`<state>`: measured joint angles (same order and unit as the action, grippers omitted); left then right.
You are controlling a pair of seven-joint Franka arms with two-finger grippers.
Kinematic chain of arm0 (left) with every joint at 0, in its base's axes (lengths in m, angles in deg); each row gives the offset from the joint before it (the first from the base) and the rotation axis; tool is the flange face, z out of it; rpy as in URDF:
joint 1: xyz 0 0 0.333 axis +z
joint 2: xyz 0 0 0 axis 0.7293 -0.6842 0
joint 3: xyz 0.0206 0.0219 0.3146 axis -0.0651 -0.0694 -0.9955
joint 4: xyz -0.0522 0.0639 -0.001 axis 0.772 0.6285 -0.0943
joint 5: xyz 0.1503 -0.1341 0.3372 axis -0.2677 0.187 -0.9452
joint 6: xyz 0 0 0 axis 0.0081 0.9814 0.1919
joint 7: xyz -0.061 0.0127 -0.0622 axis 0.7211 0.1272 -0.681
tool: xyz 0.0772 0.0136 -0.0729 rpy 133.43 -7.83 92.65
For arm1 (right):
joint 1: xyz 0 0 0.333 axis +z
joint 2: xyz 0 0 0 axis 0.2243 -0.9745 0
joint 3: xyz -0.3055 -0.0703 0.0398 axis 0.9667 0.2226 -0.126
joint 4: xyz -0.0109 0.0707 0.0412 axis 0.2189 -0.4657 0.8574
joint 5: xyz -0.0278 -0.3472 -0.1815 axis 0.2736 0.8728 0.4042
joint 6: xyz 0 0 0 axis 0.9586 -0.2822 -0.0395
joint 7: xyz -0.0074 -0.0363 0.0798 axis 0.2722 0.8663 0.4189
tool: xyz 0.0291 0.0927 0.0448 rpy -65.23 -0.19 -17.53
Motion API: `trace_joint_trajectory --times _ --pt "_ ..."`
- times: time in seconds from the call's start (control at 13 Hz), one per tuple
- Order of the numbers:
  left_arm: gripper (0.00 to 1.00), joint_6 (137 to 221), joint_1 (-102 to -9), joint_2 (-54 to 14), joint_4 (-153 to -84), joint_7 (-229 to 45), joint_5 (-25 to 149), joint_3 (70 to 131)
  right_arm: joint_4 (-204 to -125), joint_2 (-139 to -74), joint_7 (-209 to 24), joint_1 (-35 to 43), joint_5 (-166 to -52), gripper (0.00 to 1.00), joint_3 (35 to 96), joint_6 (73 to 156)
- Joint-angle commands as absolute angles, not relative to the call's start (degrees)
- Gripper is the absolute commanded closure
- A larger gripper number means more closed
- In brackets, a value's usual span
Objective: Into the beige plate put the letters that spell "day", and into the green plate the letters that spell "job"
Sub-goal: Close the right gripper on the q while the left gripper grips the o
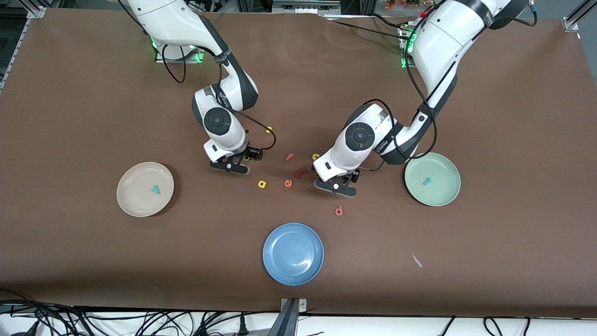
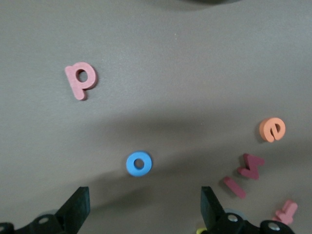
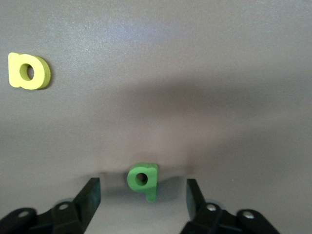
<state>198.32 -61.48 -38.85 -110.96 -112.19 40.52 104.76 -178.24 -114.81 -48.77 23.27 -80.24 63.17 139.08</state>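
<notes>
My right gripper [image 3: 144,195] is low over the table, open, with the dark green stem-and-bowl letter [image 3: 144,179] between its fingers and a gap on each side. The yellow "a" [image 3: 28,71] lies apart from it, also yellow "a" [image 1: 262,184]. My left gripper [image 2: 141,204] is open just above the blue "o" [image 2: 139,163], which lies slightly ahead of the fingertips. The red-pink stem-and-bowl letter [image 2: 81,80] lies nearer the front camera. The teal "y" [image 1: 155,189] is in the beige plate [image 1: 128,196]. The teal "j" [image 1: 426,181] is in the green plate [image 1: 443,191].
A blue plate [image 1: 293,253] sits near the front edge. An orange "e" [image 1: 288,183], dark red letters [image 1: 301,171], a red "f" [image 1: 290,157] and two yellow letters [image 1: 269,130] lie scattered between the two grippers.
</notes>
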Motion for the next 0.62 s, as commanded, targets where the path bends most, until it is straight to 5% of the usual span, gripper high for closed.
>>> trace_joint_trajectory --times 0.0,0.15,0.38,0.54 --pt "0.00 200.8 -62.4 -41.1 -109.0 -113.3 41.2 104.1 -178.1 -115.0 -48.2 23.2 -79.7 0.34 63.1 139.7" --pt "0.03 203.5 -62.4 -42.7 -109.0 -113.0 40.8 103.8 -177.7 -115.1 -48.3 22.7 -79.7 0.34 63.1 139.7" --pt "0.40 203.9 -62.3 -42.7 -109.0 -112.7 35.2 103.8 -177.2 -116.2 -48.3 22.6 -79.7 0.37 63.1 140.3" --pt "0.48 203.9 -62.2 -42.8 -109.0 -112.7 34.1 103.6 -177.2 -116.2 -48.1 22.7 -79.7 0.42 63.2 140.5"
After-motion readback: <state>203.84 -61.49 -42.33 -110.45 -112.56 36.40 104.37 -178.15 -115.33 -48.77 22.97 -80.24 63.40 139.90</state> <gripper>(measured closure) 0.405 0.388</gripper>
